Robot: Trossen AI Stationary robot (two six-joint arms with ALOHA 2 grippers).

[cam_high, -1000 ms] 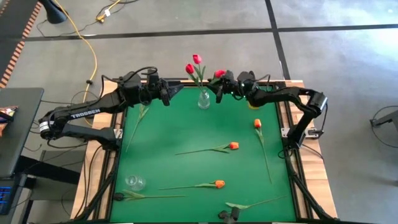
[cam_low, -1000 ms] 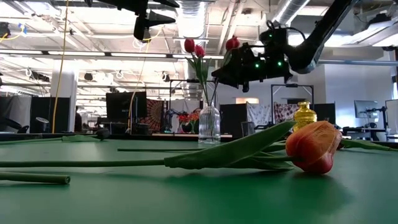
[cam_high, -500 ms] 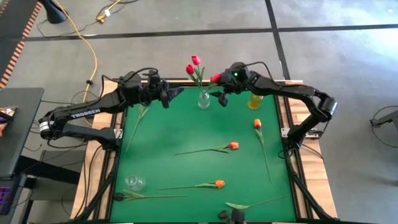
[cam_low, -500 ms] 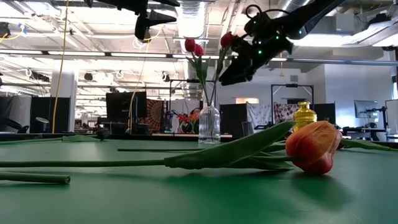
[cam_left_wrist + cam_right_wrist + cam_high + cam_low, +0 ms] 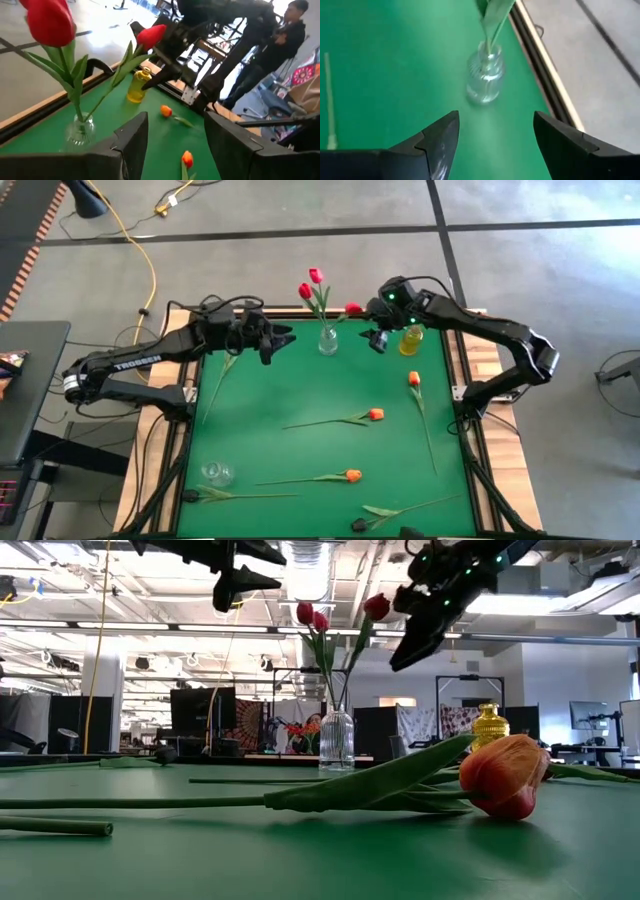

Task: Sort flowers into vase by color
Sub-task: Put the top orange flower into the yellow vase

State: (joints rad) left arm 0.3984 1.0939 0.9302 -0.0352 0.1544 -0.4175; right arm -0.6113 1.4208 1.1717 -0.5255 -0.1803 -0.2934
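Clear vase (image 5: pixel 328 340) sat at the far edge of the green mat (image 5: pixel 300 390), roughly mid-width, holding three red tulips (image 5: pixel 312 283); the third one (image 5: pixel 352 308) leaned out toward the right side of the vase, stem in the neck. In the low view the three red heads (image 5: pixel 312 616) stood above the vase (image 5: pixel 336 743), the leaning one (image 5: pixel 376 607) just beside the right gripper.

Right gripper (image 5: pixel 377 340) hovered just right of the vase, fingers spread, nothing between them; the right wrist view looked down on the vase (image 5: pixel 485 80) through the gap. Yellow bottle (image 5: pixel 410 340) stood just beyond it, near the mat's right edge.

Left gripper (image 5: pixel 280 340) hovered left of the vase, near the far edge, jaws apart and empty.

Nearer than the vase, well apart from it: three orange tulips lying flat, one (image 5: pixel 376 414) mid-mat, one (image 5: pixel 414 379) toward the right edge, one (image 5: pixel 352 476) closer to the near edge. Two dark-headed tulips lay by the near edge: (image 5: pixel 190 495) and (image 5: pixel 358 525). A second glass vase (image 5: pixel 216 473) sat at the near left. One stem (image 5: pixel 222 375) lay along the left edge.

Mat centre between the vase and the lying tulips was open. A person (image 5: pixel 280 37) stood beyond the table.
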